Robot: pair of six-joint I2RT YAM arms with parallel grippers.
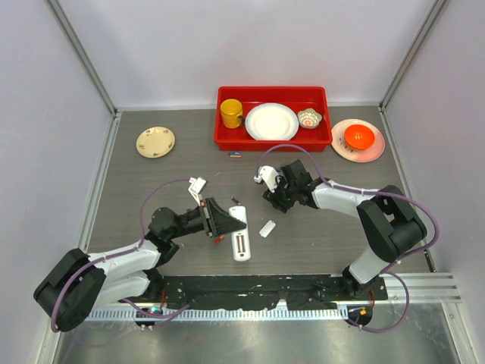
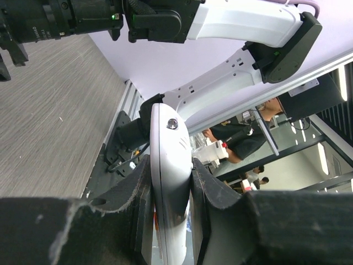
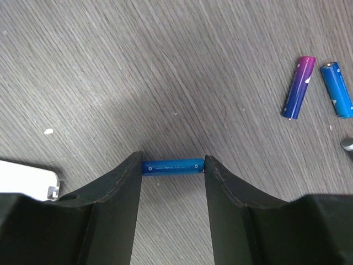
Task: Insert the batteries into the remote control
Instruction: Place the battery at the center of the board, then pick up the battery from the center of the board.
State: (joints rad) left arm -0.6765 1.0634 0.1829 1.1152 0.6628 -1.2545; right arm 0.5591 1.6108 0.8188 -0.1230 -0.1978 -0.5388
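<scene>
The white remote control (image 1: pixel 241 243) is held up well above the table with its far half between my left gripper's (image 1: pixel 226 223) fingers. In the left wrist view the gripper (image 2: pixel 170 193) is shut on the remote's (image 2: pixel 168 165) sides. My right gripper (image 1: pixel 273 200) is over the table's middle. In the right wrist view it (image 3: pixel 172 165) is shut on a blue battery (image 3: pixel 172 165), held end to end between the fingertips just above the table. A purple battery (image 3: pixel 298 87) and another blue battery (image 3: pixel 336 89) lie further off. The end of a grey one (image 3: pixel 347 144) shows at the edge.
The small plain white battery cover lies right of the remote; its corner shows in the right wrist view (image 3: pixel 27 179). Small batteries (image 1: pixel 236 155) lie before a red tray (image 1: pixel 227 140) with a yellow mug, plate and bowl. A cream saucer (image 1: pixel 155 142) and an orange bowl (image 1: pixel 358 136) stand at the back.
</scene>
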